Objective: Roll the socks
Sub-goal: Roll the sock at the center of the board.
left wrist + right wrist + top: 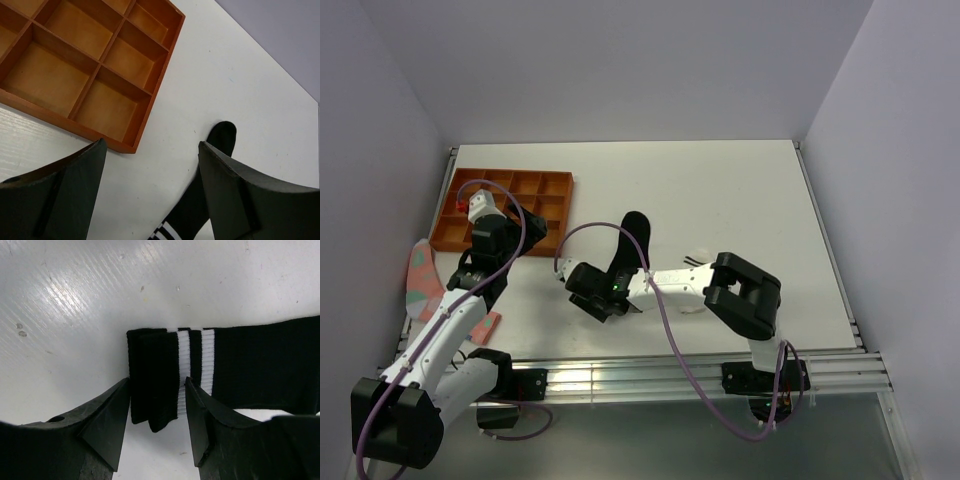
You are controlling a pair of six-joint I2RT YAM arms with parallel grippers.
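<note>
The black sock (632, 238) lies stretched out on the white table, toe pointing away from me. Its white-striped cuff (165, 375) is folded over once. My right gripper (157, 385) is open and stands astride that folded cuff, one finger on each side; I cannot see it squeezing the fabric. In the top view the right gripper (595, 300) sits at the sock's near end. The white sock (698, 258) peeks out from behind the right arm. My left gripper (152, 145) hangs open and empty over bare table, between the tray and the black sock's toe (222, 137).
An orange wooden tray (510, 176) with several compartments sits at the back left, its corner (161, 75) close to the left gripper (525, 237). A pink fabric piece with teal patches (420, 282) lies at the table's left edge. Grey walls enclose the table.
</note>
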